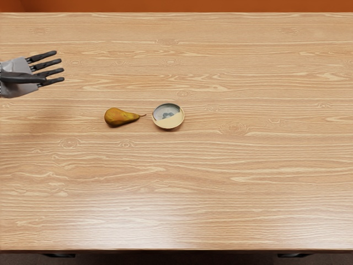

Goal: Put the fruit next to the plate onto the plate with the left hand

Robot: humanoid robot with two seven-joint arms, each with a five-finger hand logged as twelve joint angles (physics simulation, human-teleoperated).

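Observation:
A yellow-brown pear (119, 116) lies on its side on the wooden table, its stem pointing right toward a small round cream plate (168, 116) with a grey-blue centre. The two are close but apart. My left hand (47, 69) comes in from the left edge, well up and left of the pear, with its dark fingers (48, 72) stretched out straight and holding nothing. No right hand shows.
The wooden table (231, 182) fills the view. Its far edge (176, 12) meets an orange wall and its near edge runs along the bottom.

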